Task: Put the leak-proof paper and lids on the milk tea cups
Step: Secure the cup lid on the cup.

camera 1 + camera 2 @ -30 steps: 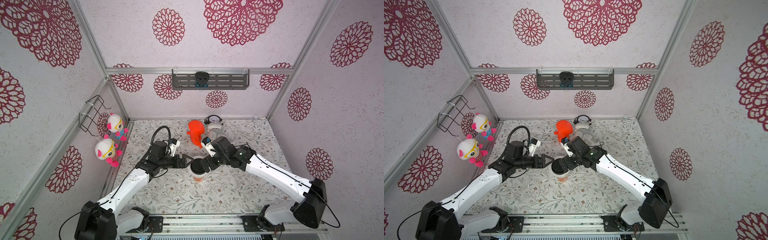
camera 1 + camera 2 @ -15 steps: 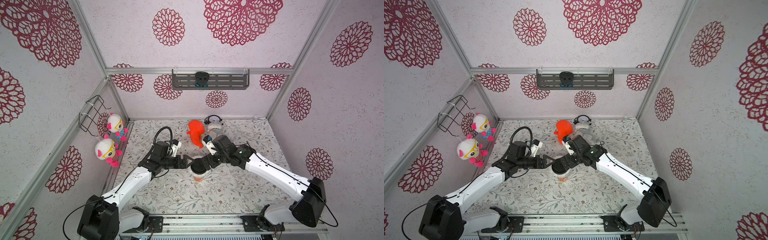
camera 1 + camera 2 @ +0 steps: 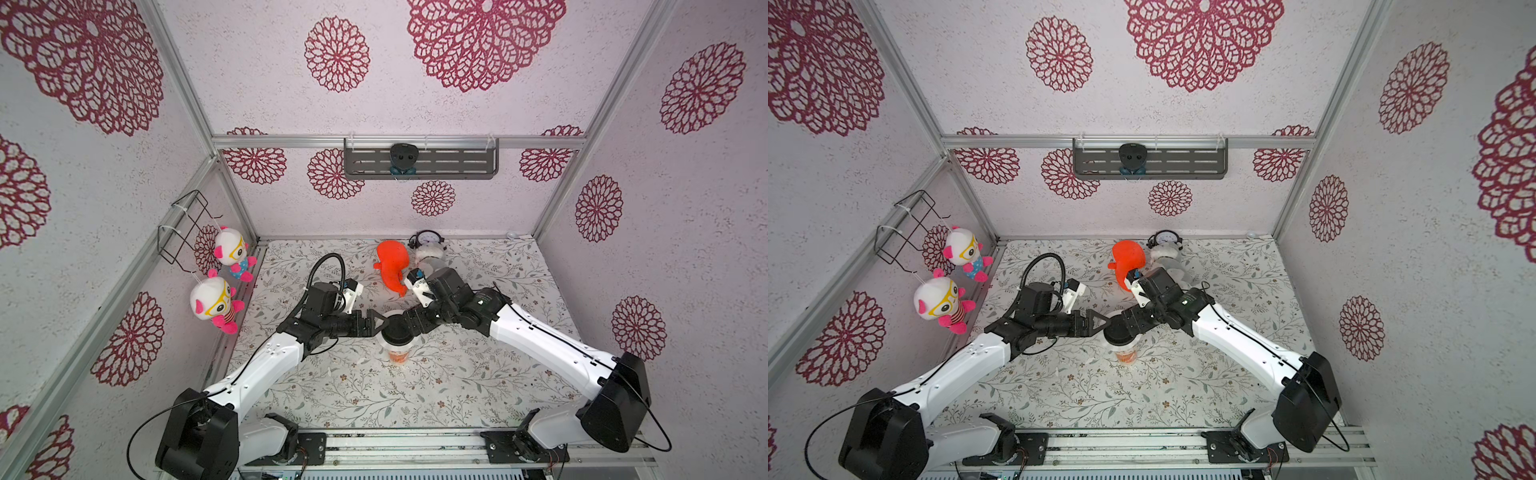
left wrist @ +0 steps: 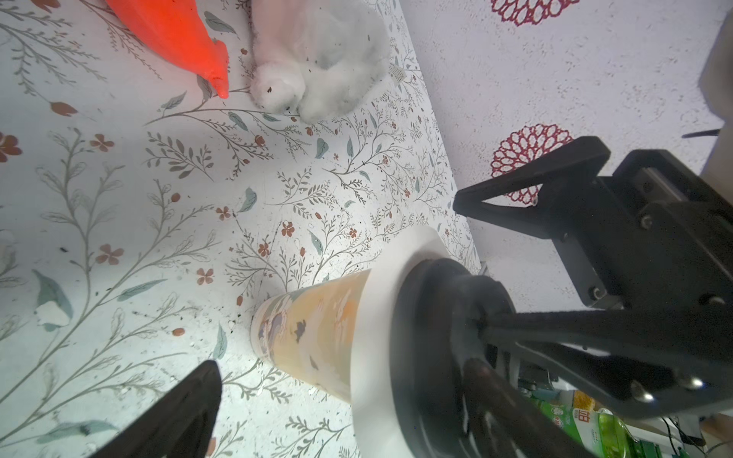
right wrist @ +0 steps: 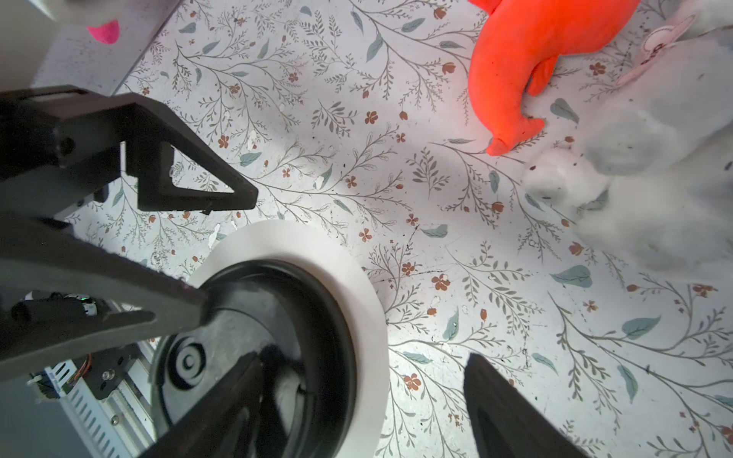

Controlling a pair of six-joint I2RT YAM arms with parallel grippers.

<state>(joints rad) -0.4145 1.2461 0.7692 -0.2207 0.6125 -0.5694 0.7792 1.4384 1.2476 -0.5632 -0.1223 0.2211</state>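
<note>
1. Pale walls (image 3: 257, 91) printed with crimson flower medallions close in the scene on three sides.
2. Below them lies the surface (image 3: 478, 386), patterned with leafy sprigs and small red flowers.
3. Two white arms with black joints reach in from the near edge, the left arm (image 3: 266, 365) and the right arm (image 3: 540, 340), and meet at the middle.
4. An orange plush toy (image 3: 392, 266) and a fluffy white-grey toy (image 4: 317, 63) lie side by side behind the cup, near the back wall.
5. The milk tea cup (image 4: 317, 337) stands upright at the centre, with orange print low on its side.
6. The left gripper (image 3: 380, 322) is spread wide. One fingertip touches the black round lid (image 5: 246, 317), and the other hangs free beside the cup.
7. The right gripper (image 3: 403, 326) also has its jaws apart and holds nothing. One finger lies on the lid's top, and the other stands clear beyond the cup's rim.
8. That lid sits on the cup's mouth.
9. The leak-proof paper (image 5: 309, 246) lies between lid and cup, its white edge showing as a ring around the lid.
</note>
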